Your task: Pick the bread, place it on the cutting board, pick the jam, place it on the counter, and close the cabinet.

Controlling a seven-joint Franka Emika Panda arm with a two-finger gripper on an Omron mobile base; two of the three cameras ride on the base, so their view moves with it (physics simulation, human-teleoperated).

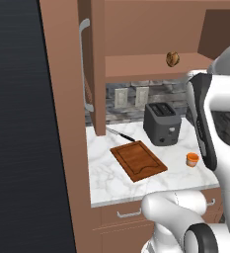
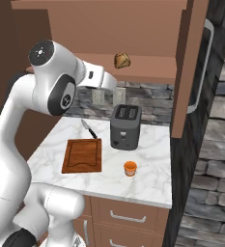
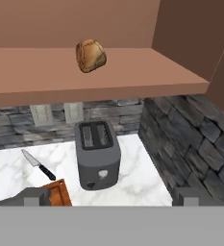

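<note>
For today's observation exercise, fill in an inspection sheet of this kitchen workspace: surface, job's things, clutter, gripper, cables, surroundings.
Surface: white marble counter above wooden drawers.
Job's things: bread on the open cabinet shelf; cutting board bare on the counter; jam already on the counter, right of the board.
Clutter: grey toaster; knife behind the board.
Gripper: fingertips apart, nothing between them, facing the shelf.
Cables: nothing seen.
Surroundings: stone backsplash, two wall outlets, cabinet door open.

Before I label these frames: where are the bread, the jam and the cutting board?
bread [image 3: 90, 55], hand view, middle of the loaf on the cabinet shelf.
jam [image 2: 130, 168], right base view, side of the orange jar on the counter.
cutting board [image 1: 138, 160], left base view, middle of its top.
</note>
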